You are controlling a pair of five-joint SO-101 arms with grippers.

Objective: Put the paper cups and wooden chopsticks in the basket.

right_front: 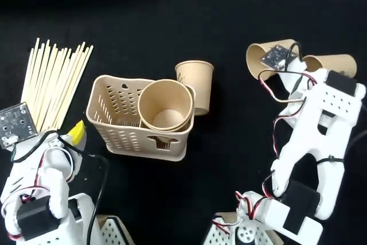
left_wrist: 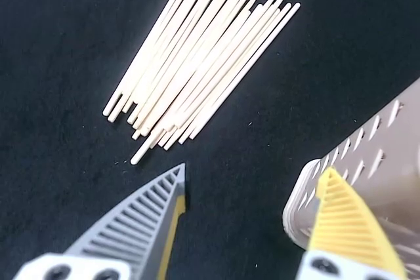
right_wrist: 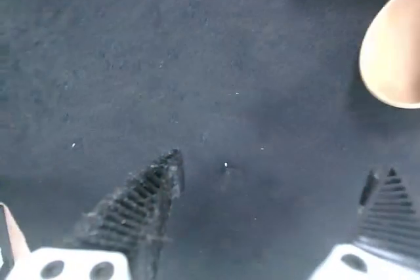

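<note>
A beige slotted basket (right_front: 123, 133) stands left of the table's middle with nested paper cups (right_front: 165, 106) in its right end. Another paper cup (right_front: 196, 81) stands just behind the basket. Two more cups (right_front: 261, 55) (right_front: 337, 64) lie on their sides at the right. A fan of wooden chopsticks (right_front: 54, 81) (left_wrist: 197, 63) lies at the left. My left gripper (left_wrist: 252, 178) is open, hovering between the chopsticks' near ends and the basket's corner (left_wrist: 374, 162). My right gripper (right_wrist: 279, 162) is open over bare black cloth, with a cup's edge (right_wrist: 394, 57) beside it.
The table is covered in black cloth (right_front: 172, 21). The right arm's white body (right_front: 318, 142) stretches from the front edge up to the two lying cups. The left arm's base (right_front: 40, 199) sits at the front left corner.
</note>
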